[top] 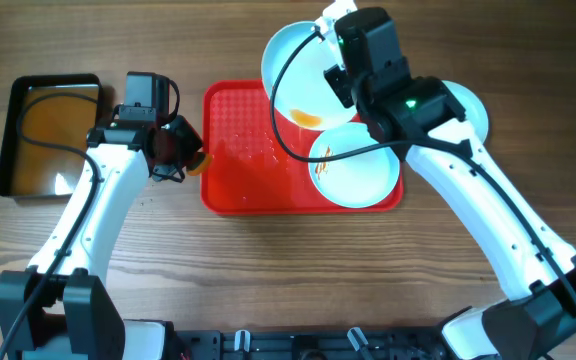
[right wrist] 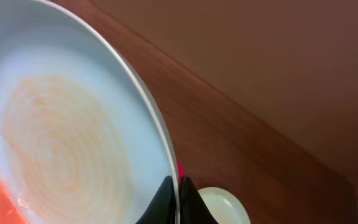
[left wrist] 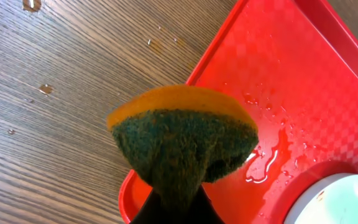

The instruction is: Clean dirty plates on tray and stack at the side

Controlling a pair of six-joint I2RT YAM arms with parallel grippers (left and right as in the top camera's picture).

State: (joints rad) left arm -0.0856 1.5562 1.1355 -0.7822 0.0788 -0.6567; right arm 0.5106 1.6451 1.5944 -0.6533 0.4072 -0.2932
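My right gripper (top: pixel 340 72) is shut on the rim of a pale blue plate (top: pixel 293 70), holding it tilted over the red tray's (top: pixel 238 160) far edge. Orange sauce pools at the plate's low edge (top: pixel 308 118). In the right wrist view the plate (right wrist: pixel 61 143) shows orange smear rings and my fingers (right wrist: pixel 177 186) pinch its rim. A second dirty plate (top: pixel 353 165) lies on the tray's right part. My left gripper (top: pixel 180 150) is shut on a green-and-yellow sponge (left wrist: pixel 185 137) just left of the tray, over its wet corner (left wrist: pixel 272 81).
A black tray of water (top: pixel 48 135) stands at the far left. Another pale plate (top: pixel 468 108) lies on the table right of the red tray, partly under my right arm. Water drops dot the wood (left wrist: pixel 45 89).
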